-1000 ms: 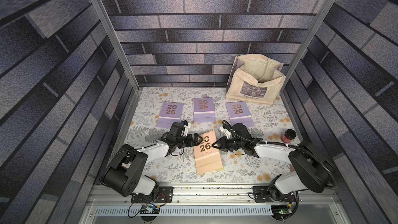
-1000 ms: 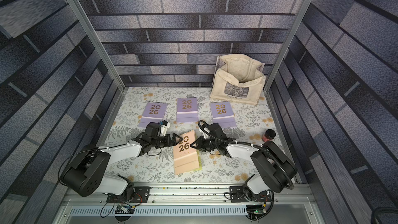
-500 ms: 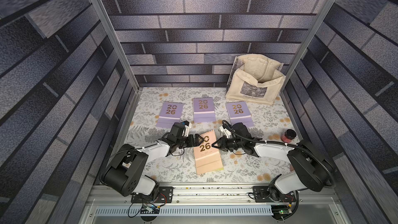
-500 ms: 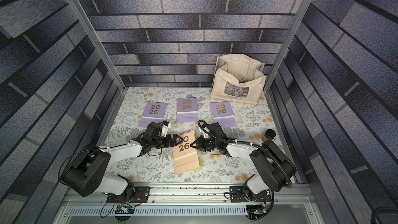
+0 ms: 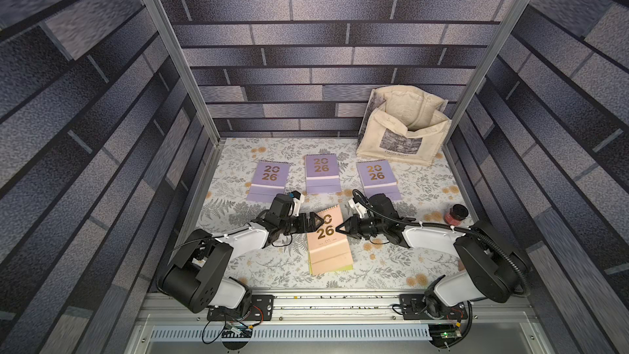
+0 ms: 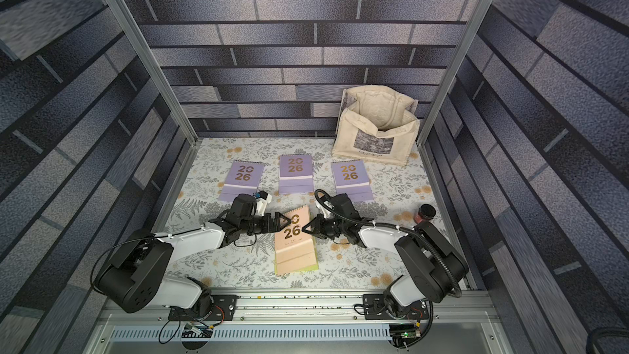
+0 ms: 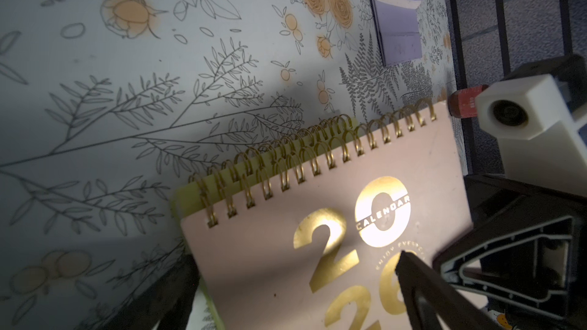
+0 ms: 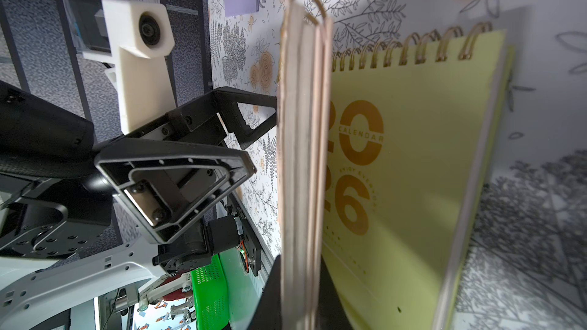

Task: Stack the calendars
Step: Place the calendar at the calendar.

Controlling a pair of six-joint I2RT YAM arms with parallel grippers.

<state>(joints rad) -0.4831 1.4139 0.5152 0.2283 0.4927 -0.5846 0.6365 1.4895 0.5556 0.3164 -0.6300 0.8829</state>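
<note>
My right fingers [image 5: 338,229] pinch one edge of the peach calendar [image 5: 329,246]. My left fingers [image 5: 317,222] gape wide at its other edge, holding nothing.

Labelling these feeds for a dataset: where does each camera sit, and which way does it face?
Both top views: overhead, looking down at the table; left arm and right arm show.
Left wrist: on the left arm, looking past its own fingers at the peach calendar.
Right wrist: on the right arm, looking past its own fingers along that calendar's edge towards the left gripper.
Shared: all show the peach calendar.
</note>
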